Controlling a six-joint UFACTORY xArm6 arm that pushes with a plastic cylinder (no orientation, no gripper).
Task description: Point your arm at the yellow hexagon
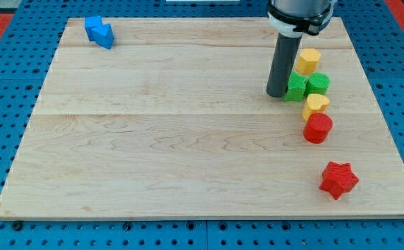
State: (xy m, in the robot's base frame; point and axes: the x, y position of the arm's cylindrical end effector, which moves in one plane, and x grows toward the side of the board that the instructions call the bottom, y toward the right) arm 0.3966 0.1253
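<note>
The yellow hexagon (308, 60) sits near the view's upper right on the wooden board (153, 139). My tip (277, 94) is down on the board just left of and slightly below the hexagon, touching or almost touching the left side of a green star-like block (296, 87). A green round block (318, 84) lies right of that. Below them are a yellow heart-shaped block (315, 105) and a red cylinder (318, 128).
A red star (338, 180) lies at the lower right of the board. Two blue blocks (99, 31) sit together at the upper left corner. The board rests on a blue perforated table (1, 104).
</note>
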